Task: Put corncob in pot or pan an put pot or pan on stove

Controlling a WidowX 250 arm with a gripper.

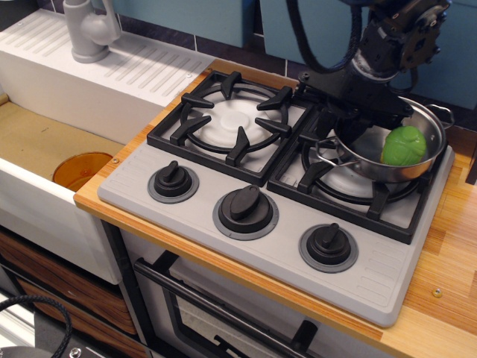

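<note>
Your landmark is the grey toy stove: two black cast grates over white burner plates, three black round knobs along its front edge, set on the wooden worktop.

The shallow shiny stainless-steel pot sits over the stove's right-hand grate, toward the back right corner of the stove. It looks slightly tilted; you cannot tell whether its base rests fully on the grate. One loop handle shows on its left side.

The bright green ribbed toy corncob lies inside the pot, against the pot's right wall.

Your black claw reaches down at the pot's back-left rim. Its fingertips are hidden by the wrist and the pot wall, so you cannot tell how far open it is or whether it holds the rim.

Left of the stove: a white sink basin with an orange round disc in it, grey faucet behind.
</note>
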